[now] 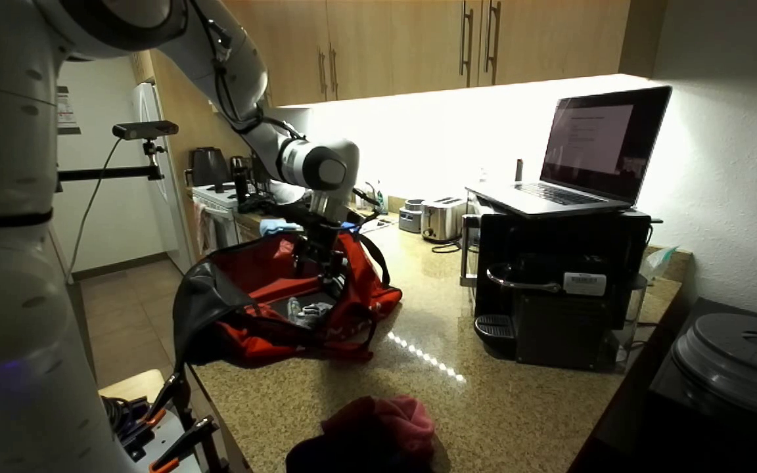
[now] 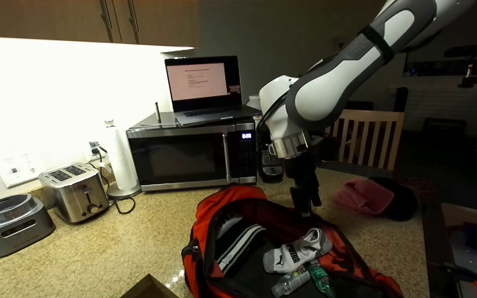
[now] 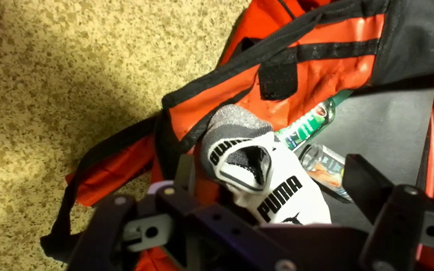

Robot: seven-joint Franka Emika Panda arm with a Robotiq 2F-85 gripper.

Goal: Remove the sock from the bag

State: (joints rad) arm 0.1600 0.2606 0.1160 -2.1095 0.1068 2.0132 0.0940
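Note:
The sock (image 2: 296,253) is white and grey with black PUMA lettering. It lies in the red and black bag (image 2: 238,193), which is open on the counter. In the wrist view the sock (image 3: 290,199) sits against the bag's side wall (image 3: 337,71), its lower end hidden by the gripper body. In an exterior view the sock (image 1: 313,314) shows low inside the bag (image 1: 253,345). My gripper (image 3: 273,169) is open, with the sock seen between its fingers. It points down over the bag's opening in both exterior views (image 1: 319,263) (image 2: 306,205), apart from the sock.
A green bottle (image 2: 320,276) and a clear bottle (image 2: 292,281) lie beside the sock. A black-and-white striped item (image 2: 242,246) is also in the bag. Pink cloth (image 2: 362,196), a microwave (image 2: 193,159), a toaster (image 2: 75,192) and a box corner (image 2: 149,287) stand around.

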